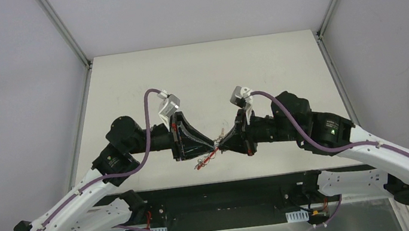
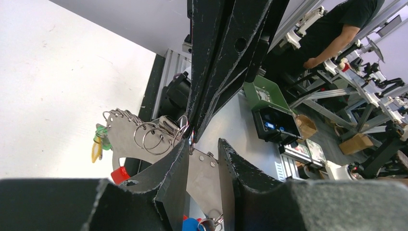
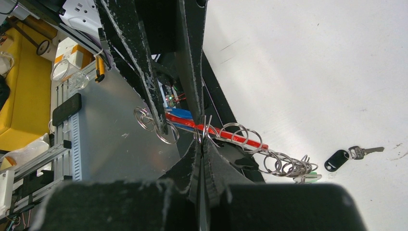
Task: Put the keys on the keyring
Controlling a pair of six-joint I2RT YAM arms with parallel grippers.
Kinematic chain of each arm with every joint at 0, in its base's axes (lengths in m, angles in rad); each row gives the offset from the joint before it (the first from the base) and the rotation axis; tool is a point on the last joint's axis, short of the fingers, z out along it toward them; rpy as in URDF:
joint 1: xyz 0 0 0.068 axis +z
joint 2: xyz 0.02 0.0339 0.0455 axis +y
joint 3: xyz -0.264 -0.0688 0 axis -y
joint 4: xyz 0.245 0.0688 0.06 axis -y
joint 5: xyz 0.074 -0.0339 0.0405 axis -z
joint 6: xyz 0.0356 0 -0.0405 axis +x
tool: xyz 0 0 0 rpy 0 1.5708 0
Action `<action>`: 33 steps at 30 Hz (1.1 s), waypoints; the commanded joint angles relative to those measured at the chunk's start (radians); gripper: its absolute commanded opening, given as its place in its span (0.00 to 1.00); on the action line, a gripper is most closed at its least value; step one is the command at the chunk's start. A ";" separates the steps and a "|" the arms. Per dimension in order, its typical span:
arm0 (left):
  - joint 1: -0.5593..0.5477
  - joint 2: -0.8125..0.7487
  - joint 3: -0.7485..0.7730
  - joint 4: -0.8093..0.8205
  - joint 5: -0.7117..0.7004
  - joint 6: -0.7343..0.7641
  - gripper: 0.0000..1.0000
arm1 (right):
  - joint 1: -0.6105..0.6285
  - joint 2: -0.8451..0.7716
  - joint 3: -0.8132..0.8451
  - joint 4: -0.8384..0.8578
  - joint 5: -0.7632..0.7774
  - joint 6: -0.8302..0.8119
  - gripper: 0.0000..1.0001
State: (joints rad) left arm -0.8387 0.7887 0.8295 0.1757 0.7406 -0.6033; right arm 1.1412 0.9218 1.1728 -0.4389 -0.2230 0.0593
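Both grippers meet above the table's front middle. The keyring (image 2: 126, 137), a silvery flat piece with several wire loops and a red section (image 3: 226, 132), hangs between them. My left gripper (image 2: 203, 161) is partly closed, with the silvery piece and a blue key head (image 2: 192, 225) between its fingers. My right gripper (image 3: 202, 144) is shut on one thin wire loop (image 3: 207, 126). Green and yellow keys (image 2: 98, 142) dangle at the keyring's far end. A black-headed key (image 3: 349, 156) lies loose on the table. From above, the keyring (image 1: 204, 159) shows only as a small red tangle.
The white table (image 1: 203, 79) stretches behind the arms. Its black front edge (image 1: 218, 189) runs just below the grippers. Off the table, the left wrist view shows a green box (image 2: 262, 94) and a person (image 2: 344, 26).
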 commanded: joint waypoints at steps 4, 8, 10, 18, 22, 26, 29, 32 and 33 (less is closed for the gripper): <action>-0.007 0.012 0.042 -0.002 -0.016 0.050 0.28 | 0.002 0.005 0.051 0.106 -0.042 0.007 0.00; -0.007 0.021 0.043 -0.002 -0.012 0.051 0.28 | 0.002 0.011 0.060 0.114 -0.042 0.005 0.00; -0.007 0.027 0.043 -0.001 -0.003 0.050 0.28 | 0.001 0.009 0.060 0.119 -0.035 0.004 0.00; -0.008 0.050 0.048 -0.001 0.027 0.050 0.25 | 0.001 -0.005 0.055 0.136 -0.023 0.001 0.00; -0.009 0.061 0.051 -0.001 0.037 0.054 0.07 | 0.001 -0.011 0.054 0.138 -0.025 0.003 0.00; -0.009 0.062 0.051 -0.002 0.045 0.061 0.00 | 0.001 -0.018 0.047 0.140 -0.027 0.004 0.00; -0.009 0.044 0.043 -0.003 0.033 0.074 0.00 | 0.001 -0.029 0.040 0.137 -0.023 0.003 0.00; -0.013 0.025 0.039 0.003 0.035 0.084 0.00 | 0.001 -0.041 0.032 0.138 -0.022 0.004 0.00; -0.014 0.023 0.038 0.006 0.034 0.085 0.00 | 0.001 -0.043 0.030 0.140 -0.025 0.005 0.00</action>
State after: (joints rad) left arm -0.8391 0.8341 0.8501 0.1673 0.7681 -0.5587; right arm 1.1385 0.9264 1.1740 -0.4126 -0.2253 0.0593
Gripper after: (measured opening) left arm 0.008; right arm 0.008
